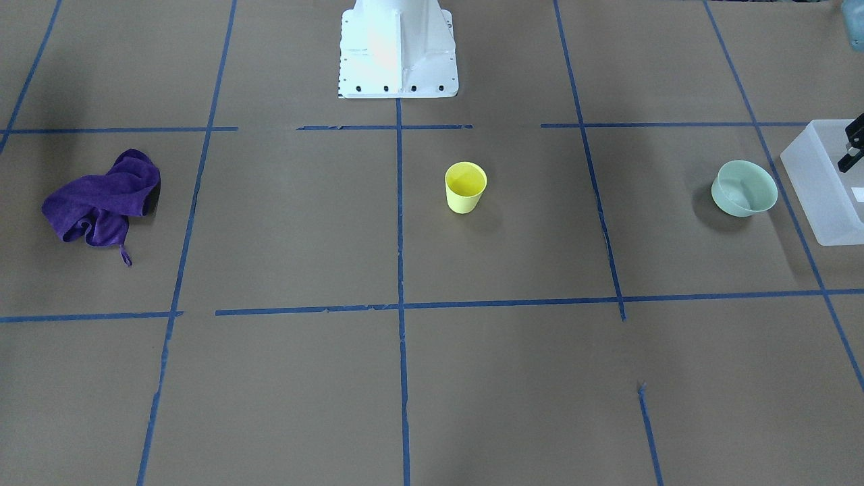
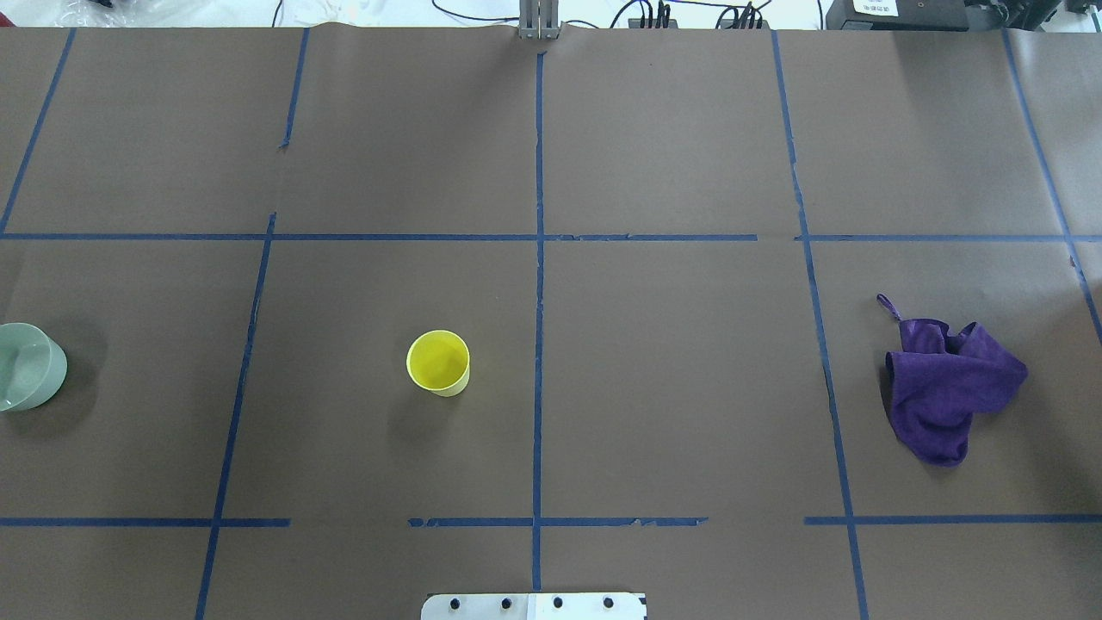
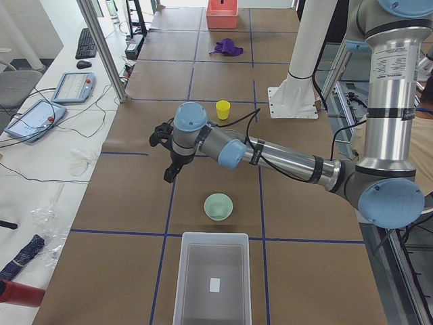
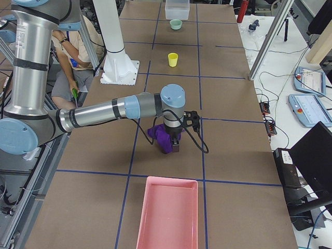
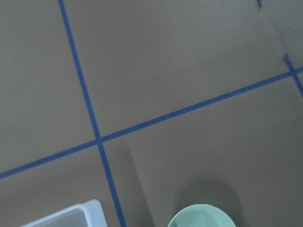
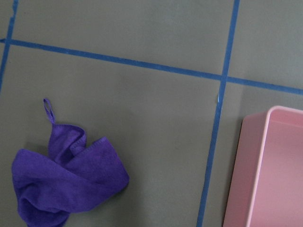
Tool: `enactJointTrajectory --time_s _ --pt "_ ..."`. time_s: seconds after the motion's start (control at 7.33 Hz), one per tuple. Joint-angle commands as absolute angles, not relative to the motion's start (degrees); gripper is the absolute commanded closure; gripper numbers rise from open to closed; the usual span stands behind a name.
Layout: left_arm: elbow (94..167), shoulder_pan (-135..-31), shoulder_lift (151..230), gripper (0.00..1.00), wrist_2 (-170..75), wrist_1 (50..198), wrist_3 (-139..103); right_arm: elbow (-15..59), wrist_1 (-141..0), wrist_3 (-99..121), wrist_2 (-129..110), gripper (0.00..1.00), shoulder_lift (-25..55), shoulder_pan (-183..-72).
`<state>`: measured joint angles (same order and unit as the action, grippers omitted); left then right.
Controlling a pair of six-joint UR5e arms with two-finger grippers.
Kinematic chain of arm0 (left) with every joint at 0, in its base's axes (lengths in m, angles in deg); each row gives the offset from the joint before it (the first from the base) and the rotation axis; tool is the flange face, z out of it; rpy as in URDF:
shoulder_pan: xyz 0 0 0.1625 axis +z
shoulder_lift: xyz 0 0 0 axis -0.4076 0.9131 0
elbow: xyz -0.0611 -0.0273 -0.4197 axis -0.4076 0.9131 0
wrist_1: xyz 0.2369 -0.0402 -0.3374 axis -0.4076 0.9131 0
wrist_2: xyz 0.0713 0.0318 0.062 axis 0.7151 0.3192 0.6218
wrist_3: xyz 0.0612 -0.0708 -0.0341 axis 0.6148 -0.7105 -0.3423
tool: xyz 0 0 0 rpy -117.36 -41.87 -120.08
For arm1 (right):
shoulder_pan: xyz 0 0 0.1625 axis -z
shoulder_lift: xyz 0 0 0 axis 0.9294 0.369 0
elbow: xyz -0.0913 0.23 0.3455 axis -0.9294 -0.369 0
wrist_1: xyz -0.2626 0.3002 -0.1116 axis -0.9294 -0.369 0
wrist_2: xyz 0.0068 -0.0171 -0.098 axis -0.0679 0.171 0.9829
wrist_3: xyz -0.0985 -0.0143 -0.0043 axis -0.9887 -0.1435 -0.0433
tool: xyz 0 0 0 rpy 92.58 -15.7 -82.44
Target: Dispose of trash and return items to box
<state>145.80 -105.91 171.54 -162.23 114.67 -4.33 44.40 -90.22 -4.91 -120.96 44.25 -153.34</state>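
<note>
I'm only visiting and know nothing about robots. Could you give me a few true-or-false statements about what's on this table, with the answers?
1. The yellow cup stands upright on the table. True.
2. The green bowl sits inside the frosted box. False: it rests on the table beside the box.
3. The purple cloth lies crumpled, far from the cup. True.
4. The cloth is in the pink tray. False: it lies on the table, outside the tray.
</note>
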Motion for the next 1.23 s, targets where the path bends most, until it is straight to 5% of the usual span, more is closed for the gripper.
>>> enactJointTrajectory --time_s 0.0,0.27,0.68,1.09 --pt "141.78 -101.25 179.86 0.0 -162.68 122.18 -4.36 45.27 -90.13 -4.79 -121.12 0.0 41.86 -153.42" --pt "137.54 -100.53 181.76 0.0 -162.93 136.48 -15.15 43.79 -84.63 -3.57 -121.29 0.0 41.5 -153.42" --pt "144.53 -81.53 183.6 0.0 -146.51 143.06 -52.71 42.99 -84.15 -1.98 -122.25 0.0 41.51 -153.42" --pt "155.26 -63.84 190.5 0.0 -131.78 114.55 -66.27 42.9 -82.22 -2.15 -121.73 0.0 42.03 -153.42"
